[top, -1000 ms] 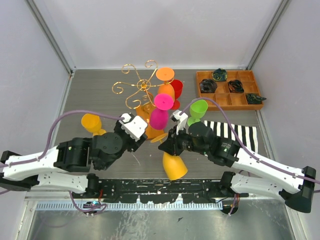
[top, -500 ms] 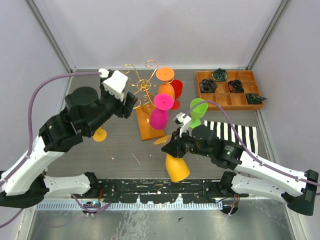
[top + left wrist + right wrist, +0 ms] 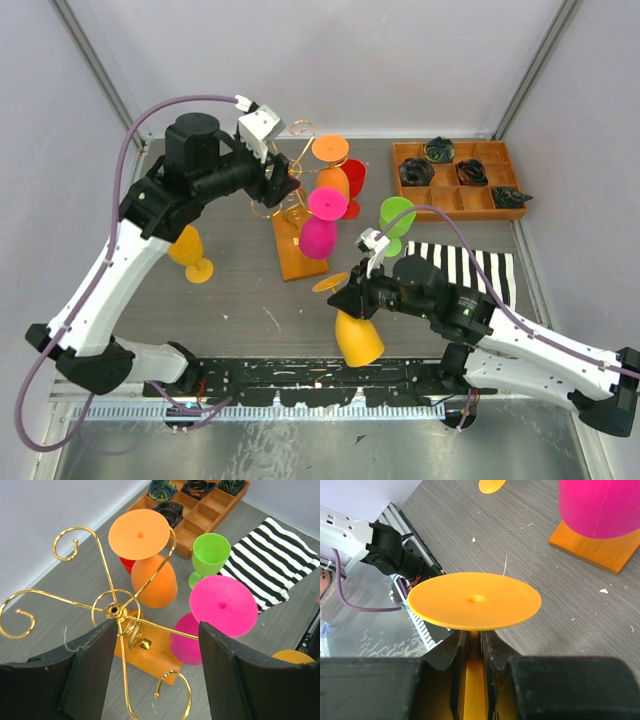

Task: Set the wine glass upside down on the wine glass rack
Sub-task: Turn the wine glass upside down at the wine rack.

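**Left arm:** within the last second it has risen slightly and swung over the rack. Before that it was already raised at 7 o'clock of the base. The left end effector now hangs above the hub, jaws wide and widening, nothing between them.

**Right arm:** little change, only a slight drift toward the near edge. The right end effector stays clamped narrow on the stem of the wine glass. The glass is inverted, foot up and bowl down. It sits at 5 o'clock of the base, well apart from the wire.

**Rack load:** in the left wrist view, the orange glass and pink glass hang inverted on the 1 and 4 o'clock arms. The scrolls from 6 through 11 o'clock are free.

**Assessment:** the glass is gripped and correctly turned but not yet hung. The left arm appears placed to steady the rack.

**Risk:** the pink glass stands between the wine glass and the free scrolls
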